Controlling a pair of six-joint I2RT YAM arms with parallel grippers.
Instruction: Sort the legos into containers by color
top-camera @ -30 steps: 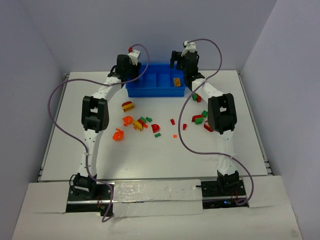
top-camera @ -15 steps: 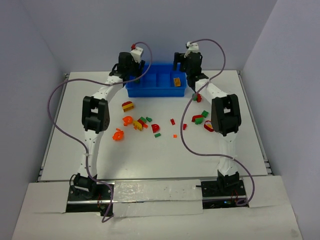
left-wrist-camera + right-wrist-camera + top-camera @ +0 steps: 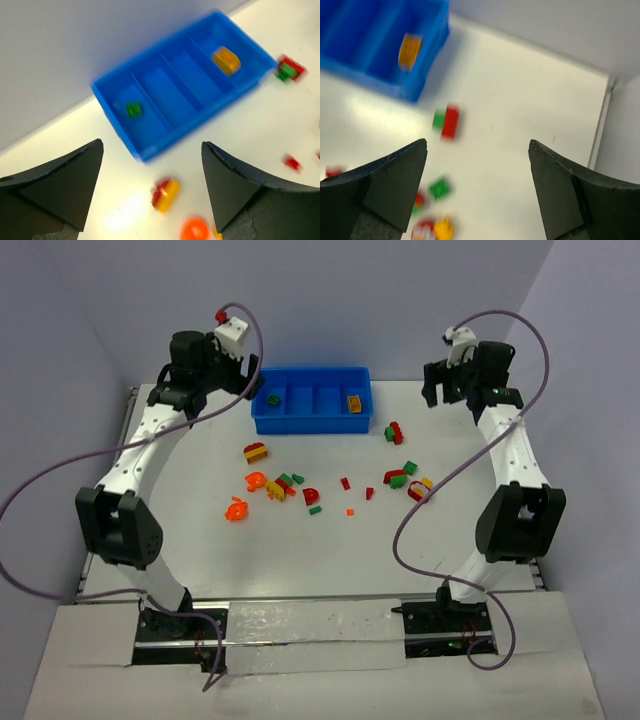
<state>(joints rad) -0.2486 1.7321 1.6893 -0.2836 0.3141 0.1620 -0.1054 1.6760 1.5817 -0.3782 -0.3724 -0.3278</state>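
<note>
The blue tray (image 3: pixel 312 426) stands at the back centre, its containers side by side. A green lego (image 3: pixel 272 398) lies in the leftmost one and an orange lego (image 3: pixel 353 403) in the rightmost. Loose legos lie in front: a red-yellow piece (image 3: pixel 256 451), an orange ring (image 3: pixel 237 508), a mixed cluster (image 3: pixel 280 484) and a red-green pair (image 3: pixel 394 432). My left gripper (image 3: pixel 246 378) hangs open and empty, high off the tray's left end. My right gripper (image 3: pixel 438 392) hangs open and empty, right of the tray. The left wrist view is blurred, with the tray (image 3: pixel 150 150) and the red-yellow piece (image 3: pixel 165 193) below the left gripper (image 3: pixel 152 144).
More legos lie right of centre (image 3: pixel 405 478), under the right arm's cable. In the blurred right wrist view the right gripper (image 3: pixel 478 142) hangs over bare table beside the red-green pair (image 3: pixel 446 121), near the table's right edge (image 3: pixel 600 130). Purple cables loop out from both arms.
Both arms have swung up and outward from the tray, the left one to the left and the right one to the right. The left jaws have spread wider.
</note>
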